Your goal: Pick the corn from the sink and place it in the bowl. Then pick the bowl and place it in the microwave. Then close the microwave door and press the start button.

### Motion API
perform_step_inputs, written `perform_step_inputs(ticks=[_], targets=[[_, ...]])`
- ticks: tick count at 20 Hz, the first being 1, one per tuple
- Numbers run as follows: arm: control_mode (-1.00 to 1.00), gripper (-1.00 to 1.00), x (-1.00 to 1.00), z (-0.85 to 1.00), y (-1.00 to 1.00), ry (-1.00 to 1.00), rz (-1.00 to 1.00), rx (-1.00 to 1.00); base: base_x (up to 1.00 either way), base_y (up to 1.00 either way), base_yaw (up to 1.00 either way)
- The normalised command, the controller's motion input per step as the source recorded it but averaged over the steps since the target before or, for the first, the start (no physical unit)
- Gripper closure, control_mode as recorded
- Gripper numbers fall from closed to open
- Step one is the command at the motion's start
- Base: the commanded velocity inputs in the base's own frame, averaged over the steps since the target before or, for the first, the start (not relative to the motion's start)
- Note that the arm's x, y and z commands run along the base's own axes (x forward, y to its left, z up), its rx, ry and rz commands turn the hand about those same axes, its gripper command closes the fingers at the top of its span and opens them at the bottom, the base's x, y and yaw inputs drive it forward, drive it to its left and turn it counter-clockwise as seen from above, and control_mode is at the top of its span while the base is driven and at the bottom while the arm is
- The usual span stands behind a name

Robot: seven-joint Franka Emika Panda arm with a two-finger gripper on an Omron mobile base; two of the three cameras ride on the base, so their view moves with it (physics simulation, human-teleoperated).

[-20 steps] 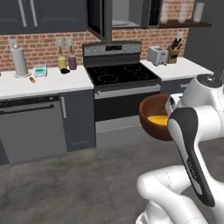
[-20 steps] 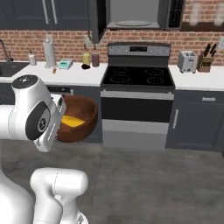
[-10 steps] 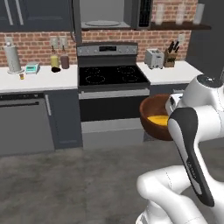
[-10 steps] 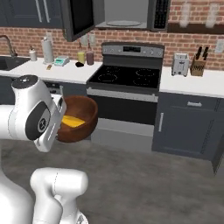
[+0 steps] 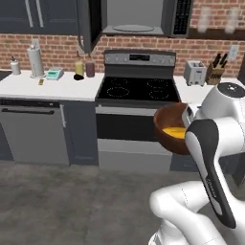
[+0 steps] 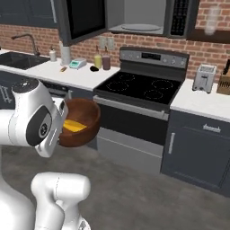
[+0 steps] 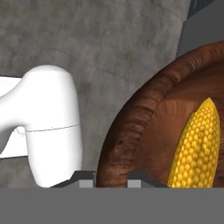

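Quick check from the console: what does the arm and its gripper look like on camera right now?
The arm is glossy white with rounded shells, a long dark grey panel bearing small lettering, and a grey disc cap at one joint. The gripper ends in two small dark fingertips. No loose cables show.

Bottles on white counter

Counts: 1 bowl, centre-right of left base view, with 1 corn inside. 1 microwave at top centre, 1 door swung open to its left. 1 stove mid-frame, 4 burners. 1 toaster and 1 knife block at right. 2 bottles left of stove. 1 paper-towel roll upper left. 1 sink, 1 tap, far left of right base view.
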Motion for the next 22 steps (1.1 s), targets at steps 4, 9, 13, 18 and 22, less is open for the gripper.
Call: perform_step_inputs(ticks=[4, 9, 13, 18, 22], targets=[[1.0, 1.0, 0.0, 0.0, 0.0, 0.0, 0.0, 0.0, 0.89, -0.74, 0.31], [1.0, 1.0, 0.0, 0.0, 0.0, 0.0, 0.0, 0.0, 0.73, -0.34, 0.21], [1.0, 1.0, 0.0, 0.0, 0.0, 0.0, 0.0, 0.0, 0.57, -0.31, 0.16], [1.0, 1.0, 0.0, 0.0, 0.0, 0.0, 0.0, 0.0, 0.61, -0.39, 0.16], [1.0, 1.0, 0.0, 0.0, 0.0, 0.0, 0.0, 0.0, 0.33, -0.58, 0.21]])
